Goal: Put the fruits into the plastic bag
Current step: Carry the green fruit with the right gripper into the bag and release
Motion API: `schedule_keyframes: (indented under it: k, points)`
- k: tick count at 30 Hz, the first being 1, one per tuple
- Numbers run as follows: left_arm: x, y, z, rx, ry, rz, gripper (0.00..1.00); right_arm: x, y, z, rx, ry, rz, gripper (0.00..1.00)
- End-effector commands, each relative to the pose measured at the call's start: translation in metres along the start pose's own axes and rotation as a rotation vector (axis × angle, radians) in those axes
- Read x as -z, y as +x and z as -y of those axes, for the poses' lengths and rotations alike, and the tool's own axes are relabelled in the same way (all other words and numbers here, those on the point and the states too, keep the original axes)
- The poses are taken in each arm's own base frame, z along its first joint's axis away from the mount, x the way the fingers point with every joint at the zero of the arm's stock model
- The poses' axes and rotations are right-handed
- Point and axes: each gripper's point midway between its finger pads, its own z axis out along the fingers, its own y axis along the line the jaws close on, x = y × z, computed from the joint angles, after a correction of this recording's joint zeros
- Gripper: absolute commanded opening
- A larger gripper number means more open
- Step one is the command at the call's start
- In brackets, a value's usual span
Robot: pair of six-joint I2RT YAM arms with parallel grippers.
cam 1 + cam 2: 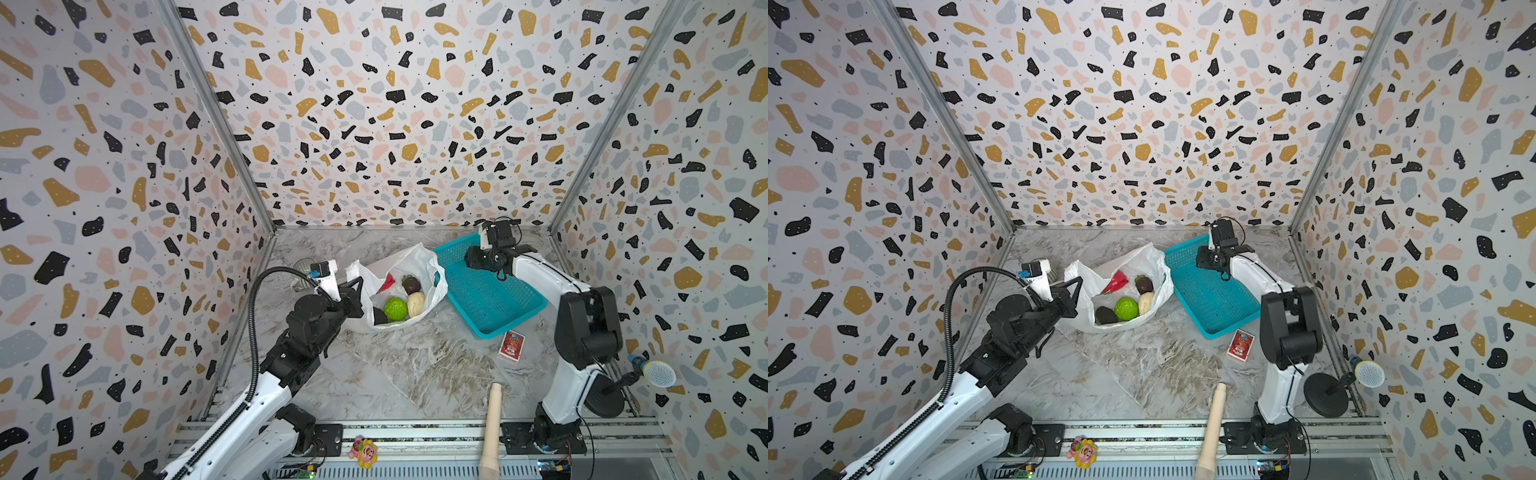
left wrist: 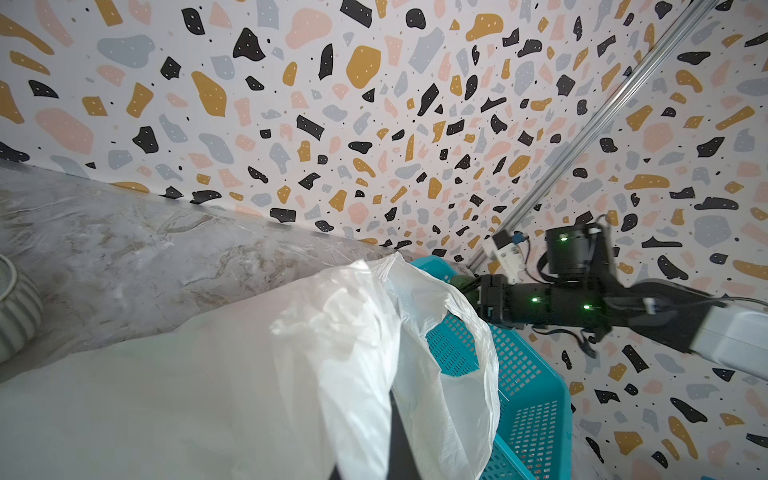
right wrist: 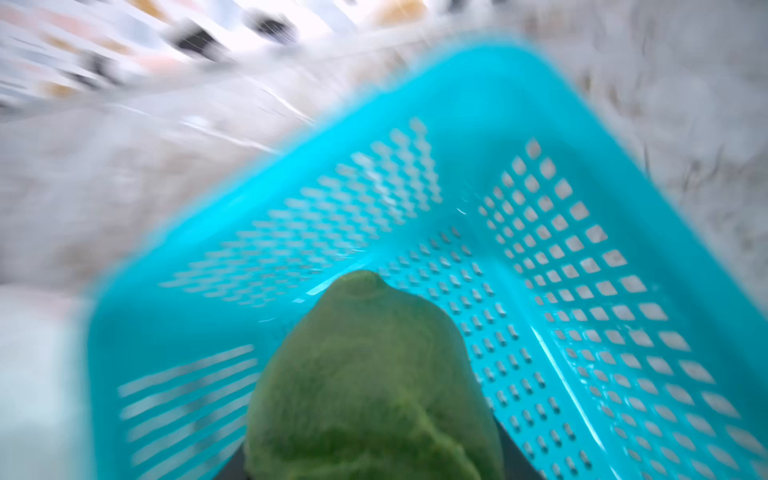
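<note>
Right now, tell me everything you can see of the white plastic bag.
The plastic bag is thin, crinkly, translucent white, slumped on the marble table with its mouth wide open. The left end effector pinches its left edge; its right side meets the teal basket. Five toy fruits show inside.

We get a smeared right wrist view: blurred basket (image 3: pixel 540 249), green fruit (image 3: pixel 365 374) cut off, masking the right claw (image 1: pixel 473 262). Centre-left in a top view, the plastic bag (image 1: pixel 415 257) shows behind the tips of the left claw (image 1: pixel 360 287).
</note>
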Motion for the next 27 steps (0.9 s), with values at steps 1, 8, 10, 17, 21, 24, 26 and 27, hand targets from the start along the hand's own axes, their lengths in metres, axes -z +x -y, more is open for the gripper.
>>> schedule_keyframes:
  k: [1,8,10,17,21,24,26,27]
  points:
    - [0.001,-0.012,0.008,0.014,0.032,0.056,0.00,0.071,-0.029,-0.094,0.163,-0.229,0.187,0.43]
    - [0.002,-0.018,0.007,0.042,0.019,0.079,0.00,0.096,0.043,-0.206,0.261,-0.513,0.093,0.45]
    - [0.004,-0.021,0.004,0.046,0.006,0.094,0.00,0.087,0.066,-0.223,0.271,-0.542,0.038,0.45]
    - [0.009,-0.024,0.003,0.062,0.000,0.104,0.00,0.058,0.133,-0.277,0.366,-0.616,-0.135,0.55]
    - [0.010,-0.023,0.002,0.067,-0.007,0.103,0.00,0.057,0.142,-0.296,0.423,-0.627,-0.162,0.75]
    - [0.012,-0.024,0.002,0.067,-0.006,0.104,0.00,0.067,0.133,-0.295,0.429,-0.615,-0.120,0.86]
    - [0.012,-0.023,0.001,0.067,-0.008,0.103,0.00,0.075,0.121,-0.289,0.437,-0.581,-0.071,0.89]
    - [0.012,-0.023,0.001,0.067,-0.008,0.102,0.00,0.080,0.115,-0.284,0.444,-0.560,-0.045,0.90]
